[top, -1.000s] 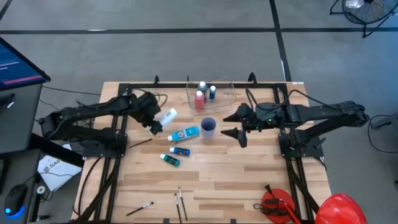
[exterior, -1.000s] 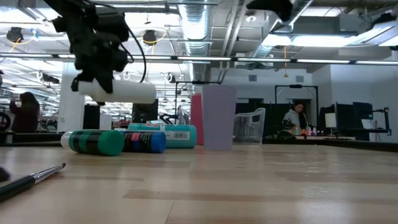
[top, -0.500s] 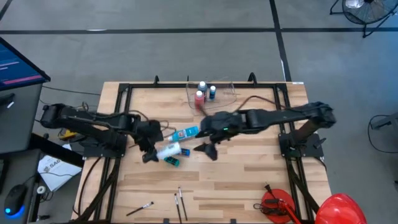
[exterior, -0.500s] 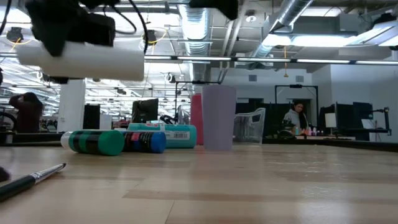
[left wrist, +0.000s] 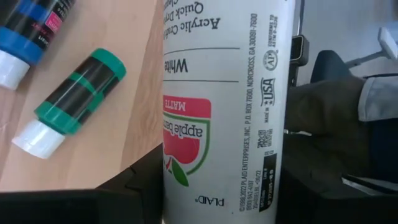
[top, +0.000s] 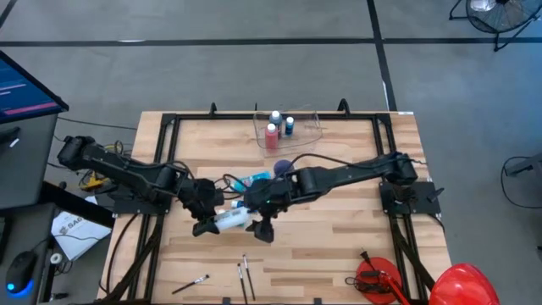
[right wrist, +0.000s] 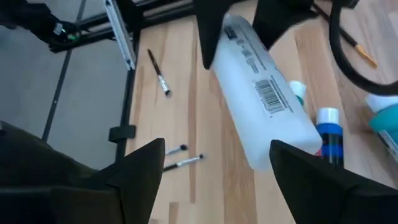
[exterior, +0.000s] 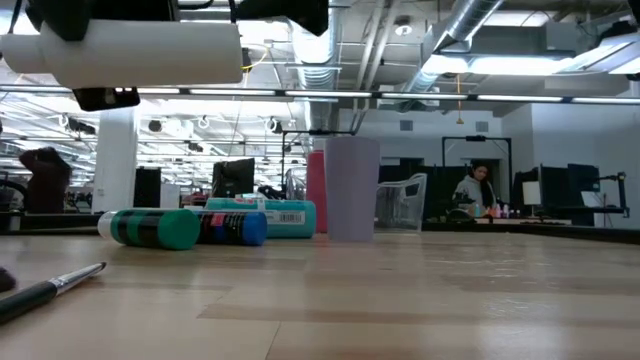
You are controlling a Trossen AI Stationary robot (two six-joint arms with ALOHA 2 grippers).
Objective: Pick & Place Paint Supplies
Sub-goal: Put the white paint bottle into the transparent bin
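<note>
White paint bottle [top: 230,219] is pinched in left gripper [top: 206,222] jaws, carried nearer the surface's [top: 339,229] front than before. Right gripper [top: 262,222] has been brought beside it, jaws spread, probably not yet touching.

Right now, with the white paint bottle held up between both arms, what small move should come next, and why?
Probably the right gripper should ease forward around the white paint bottle's free end. The left gripper grips the bottle above the table, and in the right wrist view the right gripper's open fingers sit short of it, not touching, so a handover looks likely.
</note>
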